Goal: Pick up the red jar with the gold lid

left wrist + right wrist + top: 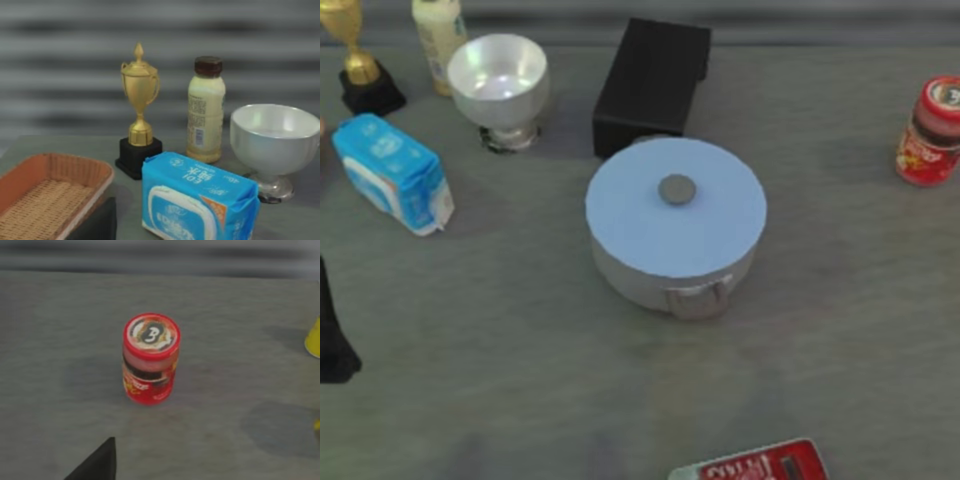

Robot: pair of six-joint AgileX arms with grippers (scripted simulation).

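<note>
The red jar (930, 132) stands upright at the far right edge of the table in the top view, a small cylinder with a dark band and a red label. Its lid (151, 334) is red-rimmed with a pale centre and a dark mark. The right wrist view shows the jar (149, 375) standing alone on grey table, some way ahead of my right gripper (97, 465). Only a dark tip of that gripper shows, apart from the jar and holding nothing that I can see. My right arm is out of the top view. My left arm (332, 345) rests at the left edge.
A grey pot with a pale-blue lid (675, 210) sits mid-table, a black box (650, 85) behind it. At the back left are a silver bowl (500, 85), blue packet (395, 170), trophy (360, 60) and pale bottle (438, 35). A flat red packet (760, 465) lies at the front.
</note>
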